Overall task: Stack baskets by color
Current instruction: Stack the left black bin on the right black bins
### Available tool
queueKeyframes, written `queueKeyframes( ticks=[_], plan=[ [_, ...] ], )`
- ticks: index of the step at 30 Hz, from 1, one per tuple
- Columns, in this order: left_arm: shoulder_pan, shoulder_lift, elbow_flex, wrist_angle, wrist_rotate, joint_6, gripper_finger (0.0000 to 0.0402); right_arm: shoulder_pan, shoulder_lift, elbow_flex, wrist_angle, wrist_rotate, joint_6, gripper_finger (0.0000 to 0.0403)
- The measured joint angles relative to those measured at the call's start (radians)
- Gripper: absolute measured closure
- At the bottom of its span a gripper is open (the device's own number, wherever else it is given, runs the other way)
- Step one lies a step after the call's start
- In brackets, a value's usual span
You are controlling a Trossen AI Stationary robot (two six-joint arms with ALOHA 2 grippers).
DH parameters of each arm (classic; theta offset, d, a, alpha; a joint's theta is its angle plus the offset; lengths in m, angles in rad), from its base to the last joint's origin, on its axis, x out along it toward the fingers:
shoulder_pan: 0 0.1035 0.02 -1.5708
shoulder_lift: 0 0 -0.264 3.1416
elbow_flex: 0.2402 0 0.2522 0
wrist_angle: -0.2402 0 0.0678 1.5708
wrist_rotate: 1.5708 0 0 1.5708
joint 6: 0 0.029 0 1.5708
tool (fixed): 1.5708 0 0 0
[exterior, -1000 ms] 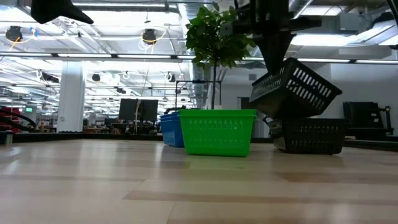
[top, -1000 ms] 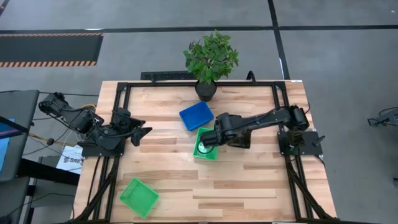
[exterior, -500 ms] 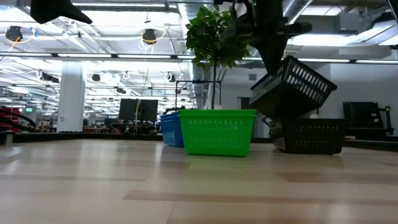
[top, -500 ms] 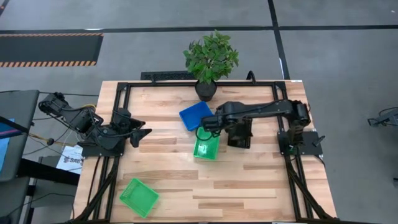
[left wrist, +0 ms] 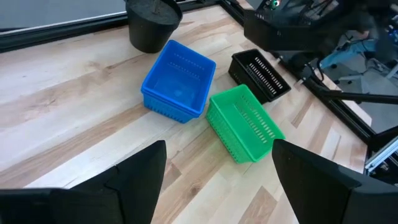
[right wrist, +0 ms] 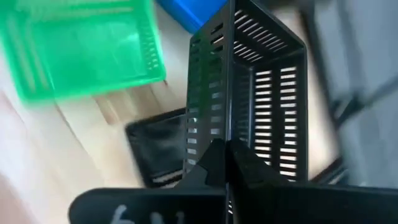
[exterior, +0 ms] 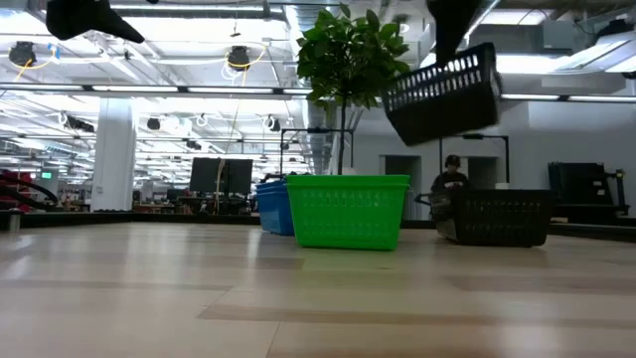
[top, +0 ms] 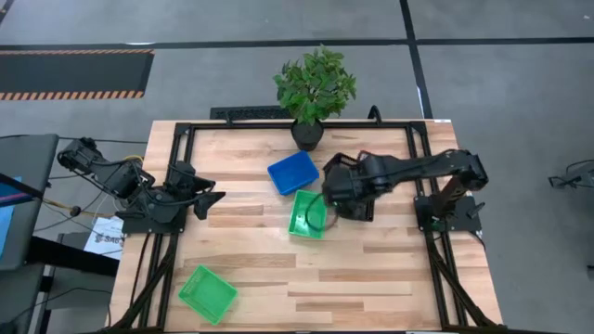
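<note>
My right gripper (top: 336, 190) is shut on a black basket (exterior: 442, 94), which hangs tilted high above the table. A second black basket (exterior: 497, 217) stands on the table below it, right of centre. Beside that one a green basket (top: 308, 213) rests on its base, with a blue basket (top: 293, 173) just beyond it toward the far edge. Another green basket (top: 207, 293) sits near the front left corner. My left gripper (top: 215, 199) hovers open at the table's left side, its fingers wide apart with nothing between them (left wrist: 217, 180). My right gripper pinches one side wall of the black basket at its rim (right wrist: 229, 134), one finger inside the basket and one outside. The fingers come from above, slanting down. The basket hangs below them, tilted and lifted clear of the table and of the other black basket.
A potted green plant (top: 314, 88) stands at the middle of the far edge, close behind the blue basket. A black frame (top: 176, 139) runs along the table's sides. Bare wood lies across the front and the right front of the table.
My right gripper has risen and rolled its wrist, staying shut on the black basket. The basket, which leaned with its lower edge on the other black basket, has been lifted clear and turned about. The black basket on the table has stayed in place.
</note>
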Motion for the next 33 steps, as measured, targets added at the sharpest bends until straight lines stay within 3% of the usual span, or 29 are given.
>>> queueKeyframes(
  ticks=[5, 12, 18, 20, 27, 33],
  plan=[
    [0.0, 0.0, 0.0, -0.001, -0.004, 0.001, 0.012, 0.084, -0.066, -0.061, 0.004, 0.045, -0.37, 0.0392],
    [0.0, 0.0, 0.0, 0.0, -0.069, -0.017, 0.012, 0.171, -0.265, -0.305, 0.003, 0.048, -0.425, 0.0391],
    [0.0, 0.001, 0.0, 0.0, -0.142, -0.018, 0.012, 0.276, -0.389, -0.494, 0.015, 0.113, -0.651, 0.0395],
    [0.0, 0.001, 0.0, 0.0, -0.162, -0.018, 0.012, 0.294, -0.413, -0.529, 0.016, 0.155, -0.723, 0.0398],
    [0.02, 0.003, 0.0, 0.0, -0.174, -0.04, 0.012, 0.273, -0.451, -0.635, 0.07, 0.152, -0.939, 0.0399],
    [0.041, 0.003, 0.0, -0.009, -0.175, -0.042, 0.012, 0.325, -0.454, -0.64, 0.128, 0.151, -1.086, 0.04]
  ],
)
